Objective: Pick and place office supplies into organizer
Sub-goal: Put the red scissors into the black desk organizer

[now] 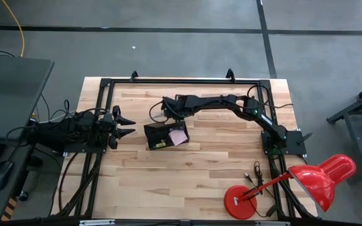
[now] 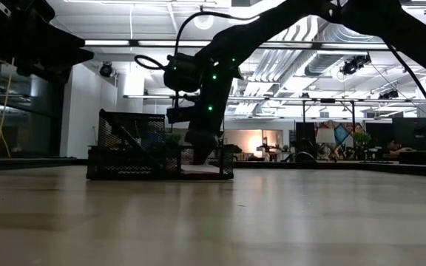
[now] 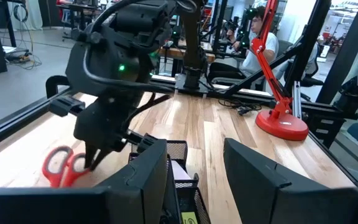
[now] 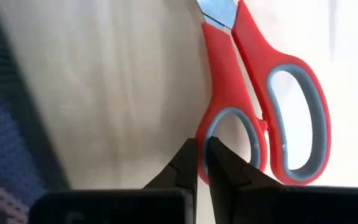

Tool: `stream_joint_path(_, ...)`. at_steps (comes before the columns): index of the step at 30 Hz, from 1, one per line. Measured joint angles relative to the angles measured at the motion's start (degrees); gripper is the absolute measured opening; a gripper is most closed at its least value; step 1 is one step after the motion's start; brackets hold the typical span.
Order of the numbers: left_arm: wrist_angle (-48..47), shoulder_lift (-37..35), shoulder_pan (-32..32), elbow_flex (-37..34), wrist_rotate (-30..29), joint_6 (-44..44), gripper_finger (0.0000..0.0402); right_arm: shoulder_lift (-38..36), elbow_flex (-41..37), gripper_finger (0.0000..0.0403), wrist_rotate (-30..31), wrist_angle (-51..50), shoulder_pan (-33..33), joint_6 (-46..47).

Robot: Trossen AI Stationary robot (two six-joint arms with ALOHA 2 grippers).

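Right hand [image 4: 202, 163] down at the worktop [image 1: 187, 176] just behind the organizer [image 1: 162, 135], fingers pressed together on the rim of one red scissors [image 4: 263, 106] handle loop. Scissors flat on the wood. Pink pad [image 1: 178, 136] inside the organizer. Left hand [image 1: 126, 124] half spread, empty, hovering beside the organizer.

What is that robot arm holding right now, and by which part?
The right end effector is shut on the red-handled scissors, pinching the rim of one handle loop. The left one holds nothing.
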Motion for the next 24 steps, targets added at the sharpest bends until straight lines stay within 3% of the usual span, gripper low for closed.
stream_joint_path(8,0.0,0.0,0.0,0.0,0.0,-0.1,0.0145,-1.1,0.0,0.0005,13.6,-0.6,3.0,-4.3)
stream_joint_path(14,-0.2,0.0,0.0,0.0,0.2,-0.1,0.0145,-1.3,5.1,0.0003,22.1,-5.7,5.5,-4.9)
stream_joint_path(24,-0.4,0.0,0.0,0.0,0.2,0.0,0.0145,-1.4,16.8,0.0002,29.6,-15.5,8.6,-4.9)
